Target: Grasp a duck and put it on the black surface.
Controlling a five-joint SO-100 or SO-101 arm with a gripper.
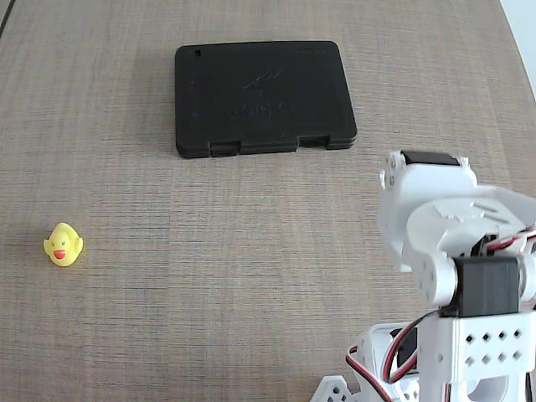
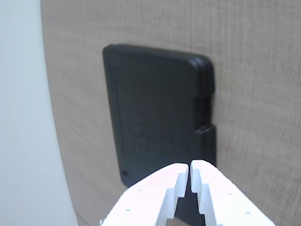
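Observation:
A tiny yellow duck (image 1: 64, 244) with a red-orange beak sits on the wooden table at the far left of the fixed view. The black case (image 1: 264, 97) lies flat at the top centre, latch notches toward the camera; it also shows in the wrist view (image 2: 157, 113). My white arm is folded at the lower right of the fixed view, far from the duck; its fingertips are hidden there. In the wrist view my gripper (image 2: 189, 170) points toward the case with its white fingers almost touching and nothing between them. The duck is out of the wrist view.
The wood-grain table (image 1: 209, 293) is bare between the duck and the arm. A pale wall or edge (image 2: 23, 113) fills the left side of the wrist view. The table's right edge shows at the top right of the fixed view.

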